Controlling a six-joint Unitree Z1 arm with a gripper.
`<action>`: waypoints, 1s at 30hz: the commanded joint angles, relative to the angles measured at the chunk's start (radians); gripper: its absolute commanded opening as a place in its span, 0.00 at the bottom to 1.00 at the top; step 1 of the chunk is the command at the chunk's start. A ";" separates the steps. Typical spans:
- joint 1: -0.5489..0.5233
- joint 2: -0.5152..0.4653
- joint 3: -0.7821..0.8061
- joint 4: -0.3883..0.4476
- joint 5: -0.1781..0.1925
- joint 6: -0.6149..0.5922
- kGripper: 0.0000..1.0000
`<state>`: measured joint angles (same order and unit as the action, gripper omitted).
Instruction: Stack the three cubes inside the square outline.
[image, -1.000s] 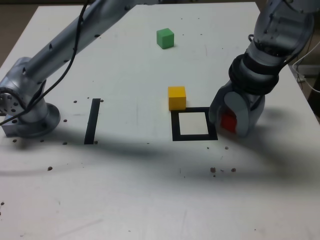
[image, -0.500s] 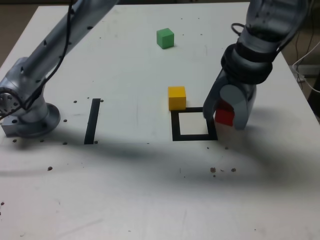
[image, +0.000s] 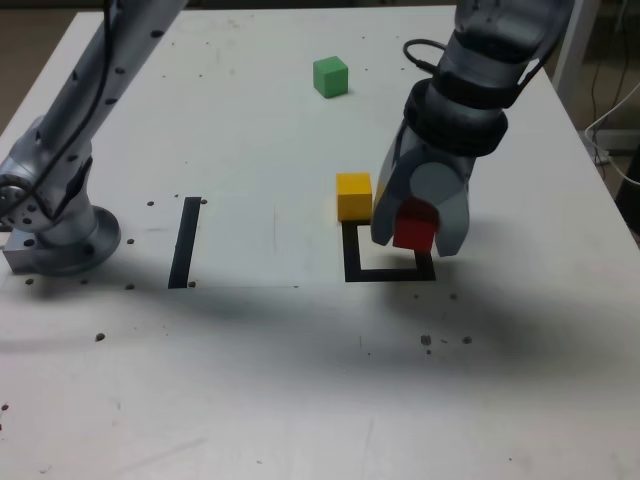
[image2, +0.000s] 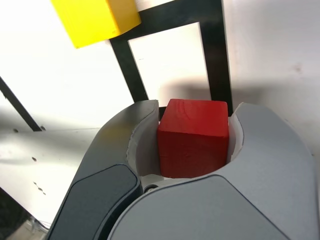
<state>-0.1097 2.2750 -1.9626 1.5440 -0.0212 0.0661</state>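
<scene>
One hand (image2: 192, 135) grips one red cube (image2: 192, 137), seemingly above one square outline (image2: 216, 55)

Off-task things on and around the white table (image: 230, 390)

A straight black tape strip (image: 186, 243) lies in from the table's left edge in the exterior view — small dark marks (image: 100, 337) dot the surface, some toward its near left corner, a few more nearer the middle. Beyond the right edge, a thin white cable (image: 612, 165) curves — dark clutter (image: 627, 210) sits behind it.
</scene>
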 joint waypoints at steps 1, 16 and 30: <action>0.006 -0.012 0.014 0.003 -0.006 -0.012 0.30; 0.046 -0.064 0.179 -0.128 -0.009 -0.052 0.31; 0.058 -0.091 0.278 -0.204 -0.002 -0.054 0.31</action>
<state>-0.0529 2.1959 -1.6934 1.3474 -0.0242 0.0141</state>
